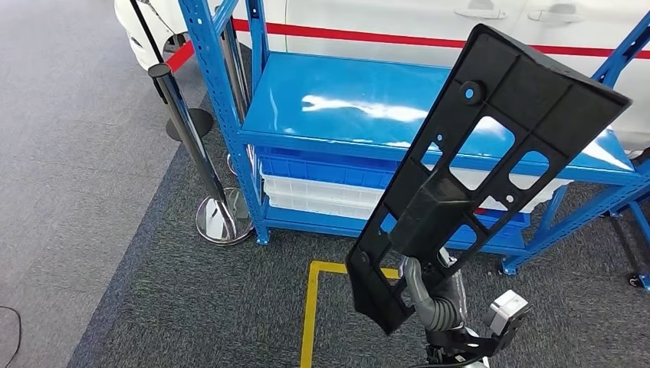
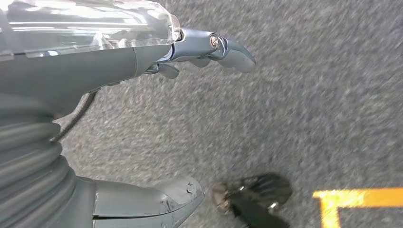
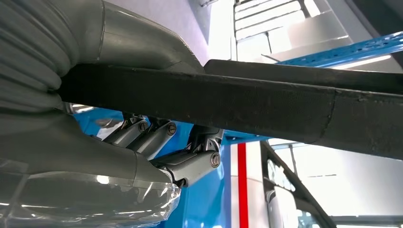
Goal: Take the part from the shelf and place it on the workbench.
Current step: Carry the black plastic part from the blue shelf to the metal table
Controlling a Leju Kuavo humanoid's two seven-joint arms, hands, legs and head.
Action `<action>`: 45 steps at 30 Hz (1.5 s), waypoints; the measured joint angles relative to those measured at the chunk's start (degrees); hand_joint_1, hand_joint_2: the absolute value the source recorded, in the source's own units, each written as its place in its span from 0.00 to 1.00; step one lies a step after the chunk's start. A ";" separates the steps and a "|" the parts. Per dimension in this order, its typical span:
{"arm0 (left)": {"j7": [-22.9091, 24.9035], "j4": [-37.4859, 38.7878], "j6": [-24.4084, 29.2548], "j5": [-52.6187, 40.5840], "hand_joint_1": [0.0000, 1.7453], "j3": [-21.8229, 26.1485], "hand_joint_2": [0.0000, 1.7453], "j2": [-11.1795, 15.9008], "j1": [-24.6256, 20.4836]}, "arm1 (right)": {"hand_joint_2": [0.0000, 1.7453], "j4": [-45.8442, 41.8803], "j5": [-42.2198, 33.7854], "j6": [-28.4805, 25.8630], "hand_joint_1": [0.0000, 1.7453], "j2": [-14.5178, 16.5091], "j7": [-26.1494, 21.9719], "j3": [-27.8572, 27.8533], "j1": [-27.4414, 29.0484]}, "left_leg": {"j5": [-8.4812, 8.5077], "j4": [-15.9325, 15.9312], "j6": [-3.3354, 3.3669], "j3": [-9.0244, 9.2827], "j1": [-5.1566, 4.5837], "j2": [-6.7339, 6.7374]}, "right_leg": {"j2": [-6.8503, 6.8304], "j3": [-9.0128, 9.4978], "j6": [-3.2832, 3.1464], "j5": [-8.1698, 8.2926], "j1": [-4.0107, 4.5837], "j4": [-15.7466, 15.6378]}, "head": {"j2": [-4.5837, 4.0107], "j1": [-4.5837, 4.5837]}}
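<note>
My right hand (image 1: 434, 295) holds a long black plastic part (image 1: 481, 165) with several cut-outs. I carry it raised and slanted in front of the blue shelf (image 1: 322, 107). In the right wrist view the part (image 3: 266, 102) runs as a dark bar across the picture, and the right hand (image 3: 157, 142) clamps it between thumb and fingers. My left hand (image 2: 190, 95) hangs over grey carpet with thumb and fingers apart, holding nothing.
The blue shelf holds a blue bin (image 1: 322, 165) and a white bin (image 1: 322, 198) on its lower level. A chrome barrier post (image 1: 192, 146) stands left of the shelf. A yellow floor line (image 1: 310, 307) marks the carpet. A white car (image 1: 383, 23) stands behind.
</note>
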 joint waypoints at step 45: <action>0.23 -0.04 -0.98 -1.67 0.00 -0.09 1.00 0.32 0.00 | 1.00 -3.36 11.33 -7.81 1.00 -3.20 0.25 -7.50 -3.50 | -8.21 15.63 -2.12 -2.36 -0.09 -0.01 | 0.01 0.10 -4.13 4.95 0.74 -11.36 | 0.00 -0.42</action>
